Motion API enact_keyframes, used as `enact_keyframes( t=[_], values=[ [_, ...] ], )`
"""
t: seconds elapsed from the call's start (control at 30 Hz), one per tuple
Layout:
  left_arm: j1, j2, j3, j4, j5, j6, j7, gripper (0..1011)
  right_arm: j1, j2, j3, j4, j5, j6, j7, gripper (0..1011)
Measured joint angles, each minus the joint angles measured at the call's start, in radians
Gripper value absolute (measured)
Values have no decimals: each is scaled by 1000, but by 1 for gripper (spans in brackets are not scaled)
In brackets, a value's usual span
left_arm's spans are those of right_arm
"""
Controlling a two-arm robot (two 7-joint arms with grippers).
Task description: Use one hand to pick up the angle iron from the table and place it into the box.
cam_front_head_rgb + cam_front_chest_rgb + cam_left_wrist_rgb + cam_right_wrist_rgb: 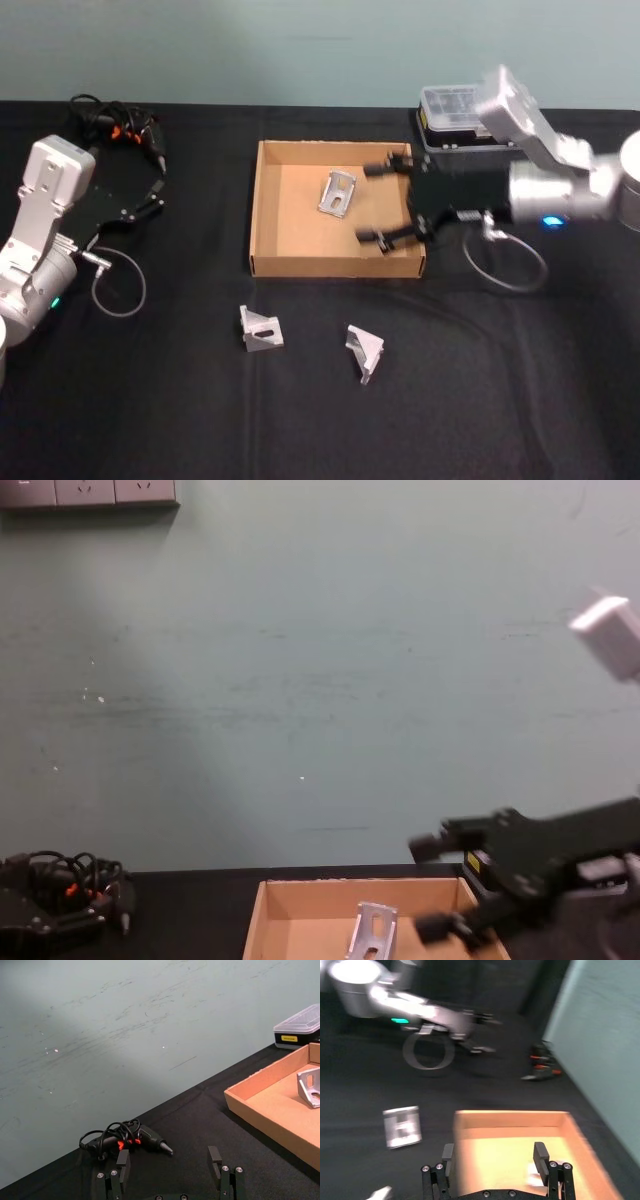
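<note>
A silver angle iron (338, 193) lies inside the tan cardboard box (265, 215) at the middle of the black table. Two more angle irons (260, 329) (365, 350) rest on the table in front of the box. My right gripper (375, 203) hovers open and empty over the box's right half, just right of the boxed angle iron. The right wrist view shows its spread fingers (540, 1152) above the box (510, 1119). In the chest view the gripper (425, 888) hangs to the right of the angle iron (372, 930). My left gripper (170, 1160) is parked open at the far left.
A clear-lidded plastic case (455, 115) stands behind the box's right corner, under my right arm. A black power tool with tangled cable (120, 125) lies at the back left. Open table stretches along the front edge.
</note>
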Motion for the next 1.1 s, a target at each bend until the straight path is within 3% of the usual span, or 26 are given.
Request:
enact_keyframes(
  t=[0.13, 0.23, 0.5, 0.87, 1.1],
  values=[
    [0, 0, 0, 0, 0, 0, 0, 1011, -41, 67, -11, -58, 62, -39, 130, 1002],
    [0, 0, 0, 0, 0, 0, 0, 1011, -52, 90, -22, -66, 92, -63, 196, 1002],
    [0, 0, 0, 0, 0, 0, 0, 1011, -38, 103, -62, -36, 129, -100, 319, 1002],
    [0, 0, 0, 0, 0, 0, 0, 1011, -38, 97, -125, -32, 123, -108, 353, 1002],
    [0, 0, 0, 0, 0, 0, 0, 1011, -57, 103, -146, -56, 100, -103, 285, 1002]
  ],
)
